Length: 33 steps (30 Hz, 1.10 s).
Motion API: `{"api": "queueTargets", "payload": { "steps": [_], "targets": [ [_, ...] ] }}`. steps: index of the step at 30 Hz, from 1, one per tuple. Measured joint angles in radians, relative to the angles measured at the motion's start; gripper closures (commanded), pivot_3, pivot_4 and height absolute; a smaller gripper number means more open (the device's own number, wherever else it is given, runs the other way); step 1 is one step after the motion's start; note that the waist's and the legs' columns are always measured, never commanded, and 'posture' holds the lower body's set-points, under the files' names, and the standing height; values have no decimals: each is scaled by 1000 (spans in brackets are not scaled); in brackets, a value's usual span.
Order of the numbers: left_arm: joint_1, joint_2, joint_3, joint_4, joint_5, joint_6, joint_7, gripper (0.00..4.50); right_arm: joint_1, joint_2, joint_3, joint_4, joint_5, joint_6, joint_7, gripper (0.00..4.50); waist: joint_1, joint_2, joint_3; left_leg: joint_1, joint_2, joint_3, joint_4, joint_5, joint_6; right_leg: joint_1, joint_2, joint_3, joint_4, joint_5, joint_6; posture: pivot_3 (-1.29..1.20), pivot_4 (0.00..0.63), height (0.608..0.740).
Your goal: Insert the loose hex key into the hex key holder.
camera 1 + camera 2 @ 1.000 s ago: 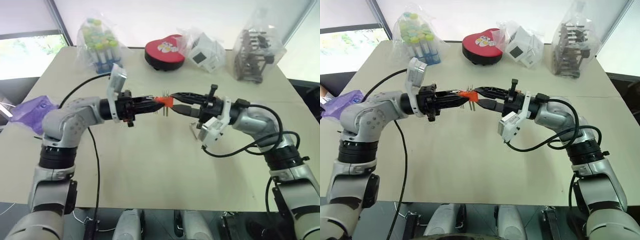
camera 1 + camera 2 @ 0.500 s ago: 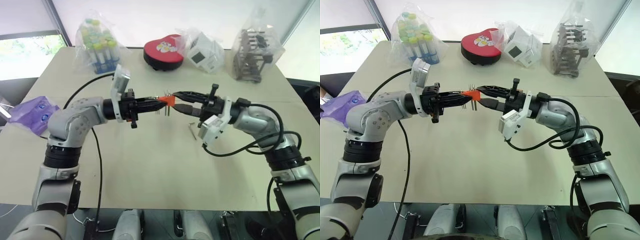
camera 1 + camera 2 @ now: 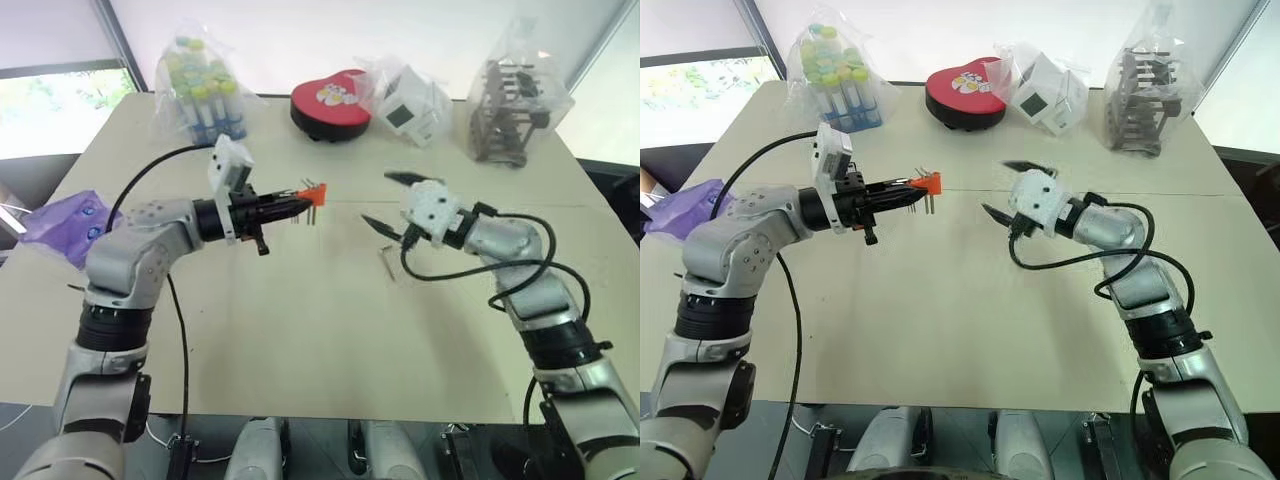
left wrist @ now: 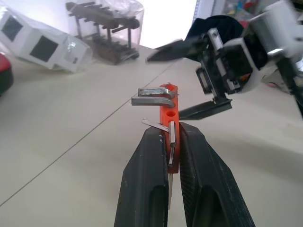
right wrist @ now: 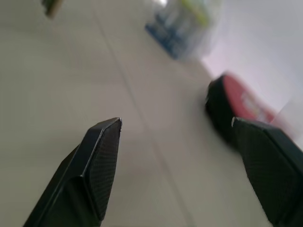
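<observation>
Beige laminate covers the surface [image 3: 300, 330], with a thin seam running across it between the two arms. Along its far edge stand the bulkiest things: a clear bag of capped tubes [image 3: 200, 88] on the left, a clear bag holding a dark metal rack [image 3: 510, 100] on the right, a bagged white cube-shaped box [image 3: 408, 98] between them, and a red heart-shaped tin [image 3: 330, 104] just left of that box. A purple plastic bag [image 3: 62, 222] lies at the left edge, well apart from the rest.

The left claw [image 3: 296, 203] reaches level over the middle of the surface, its two black fingers [image 4: 147, 189] pressed tight on the lower end of the hex key holder [image 4: 169, 118], an orange-red block held clear of the surface. Several short metal keys stick out of the block, two bent ones near its upper end and thinner ones lower down beside the fingers.

The right claw [image 3: 388, 203] hangs to the right of the holder and apart from it, its fingers spread wide with nothing between them; the wrist view shows bare surface in the gap.

The loose hex key [image 3: 386, 260], a thin dark L-shaped rod, lies flat on the surface just below the right claw, touched by neither claw.
</observation>
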Motion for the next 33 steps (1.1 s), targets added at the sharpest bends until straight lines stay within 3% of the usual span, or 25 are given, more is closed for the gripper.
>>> {"api": "queueTargets", "payload": {
  "steps": [3, 9, 19, 22, 28, 33],
  "targets": [
    [2, -5, 2, -17, 8, -12, 30, 4500, 0, 52, -14, -76, 50, 296, -53, 654, -3, 0, 0, 0, 0, 0, 0, 0, 0, 0, 1, 0, 0, 0, 0, 0, 150, 740],
    [30, -3, 7, -51, 8, -11, 61, 4500, 0, 110, -39, -95, 101, 646, -134, 654, -2, 0, 0, 0, 0, 0, 0, 0, 0, -1, 1, 0, 0, 0, 0, 0, 150, 740],
    [38, -1, 10, -83, 4, -9, 96, 4500, 10, 114, -29, -107, 113, 760, -171, 654, -3, 0, 0, 0, 0, 0, -1, 0, 1, -1, 1, 0, -1, 0, 0, 0, 150, 740],
    [39, -1, 10, -87, 1, -9, 108, 4500, 10, 115, -23, -103, 113, 760, -174, 1445, -3, 0, 0, 0, 0, 0, -1, 0, 1, -1, 2, 0, -1, 0, 0, 0, 150, 740],
    [40, -1, 11, -88, -1, -9, 123, 4500, 1, 135, -20, -68, 113, 760, -181, 4391, -4, 0, 0, 0, 0, 0, -1, 0, 1, -1, 2, 0, -1, 0, 0, 0, 150, 740],
    [40, -1, 11, -89, -2, -9, 131, 4500, -13, 141, -20, -47, 112, 757, -182, 4456, -5, 0, 0, 0, 0, 0, -1, 0, 1, -1, 2, 0, -1, 0, 0, 0, 150, 740]
  ]
}}
